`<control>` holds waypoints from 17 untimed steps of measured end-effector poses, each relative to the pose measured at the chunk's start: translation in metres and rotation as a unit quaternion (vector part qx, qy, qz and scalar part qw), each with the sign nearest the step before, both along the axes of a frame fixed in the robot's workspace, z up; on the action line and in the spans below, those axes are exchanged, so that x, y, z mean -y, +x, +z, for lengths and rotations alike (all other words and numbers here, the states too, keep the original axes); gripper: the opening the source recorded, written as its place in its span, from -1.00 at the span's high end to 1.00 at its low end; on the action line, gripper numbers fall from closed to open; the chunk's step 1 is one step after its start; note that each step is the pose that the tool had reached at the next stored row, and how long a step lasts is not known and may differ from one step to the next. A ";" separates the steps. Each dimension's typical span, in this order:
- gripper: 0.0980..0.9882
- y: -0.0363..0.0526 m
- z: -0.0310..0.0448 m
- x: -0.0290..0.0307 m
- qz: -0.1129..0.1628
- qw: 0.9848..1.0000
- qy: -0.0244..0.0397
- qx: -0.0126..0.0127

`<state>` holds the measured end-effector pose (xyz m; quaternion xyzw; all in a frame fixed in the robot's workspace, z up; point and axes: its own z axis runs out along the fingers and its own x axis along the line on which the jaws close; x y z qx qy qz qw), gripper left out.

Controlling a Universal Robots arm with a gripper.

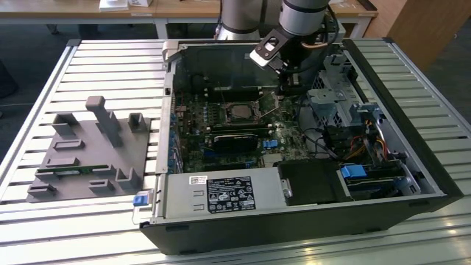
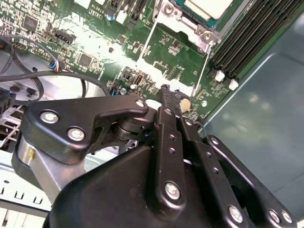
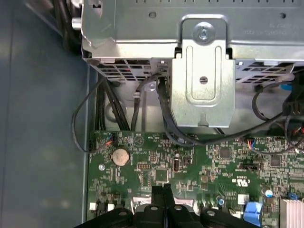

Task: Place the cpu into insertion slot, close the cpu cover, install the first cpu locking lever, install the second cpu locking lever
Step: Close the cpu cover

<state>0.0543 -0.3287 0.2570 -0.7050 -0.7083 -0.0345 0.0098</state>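
gently now; gripper (image 2: 172,95) pinched together, tip at the open cover (image 2: 156,75) edge; swing it slowly over the chip (image 2: 205,5); no slipping.

Silver-grey tubular arm (image 1: 301,15) on my feed drops in steeply from above. The black-and-white wrist block (image 1: 268,51) is canted toward the exterior view's left. Below it, the black two-finger linkage hand (image 1: 288,88) points straight down. In both wrist views, the slim black fingers (image 2: 164,123) (image 3: 156,195) are pressed flat together, tips meeting. Outer linkage bars are folded in alongside them.
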 end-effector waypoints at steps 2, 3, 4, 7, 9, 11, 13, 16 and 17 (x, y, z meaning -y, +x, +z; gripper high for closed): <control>0.98 0.0019 -0.0014 -0.0003 0.000 1.000 0.000 0.000; 0.98 0.0029 -0.0020 -0.0003 0.000 1.000 0.000 0.000; 0.98 0.0040 -0.0025 -0.0004 0.000 1.000 0.000 0.000; 0.98 0.0077 -0.0040 -0.0008 0.000 1.000 0.000 -0.001; 0.98 0.0099 -0.0051 -0.0010 0.000 1.000 0.000 -0.001; 0.98 0.0114 -0.0064 -0.0012 0.000 1.000 0.000 -0.001; 0.98 0.0120 -0.0081 -0.0013 0.000 1.000 0.000 -0.001; 0.98 0.0134 -0.0112 -0.0014 0.000 1.000 0.000 -0.001; 0.98 0.0136 -0.0125 -0.0014 0.000 1.000 0.000 -0.001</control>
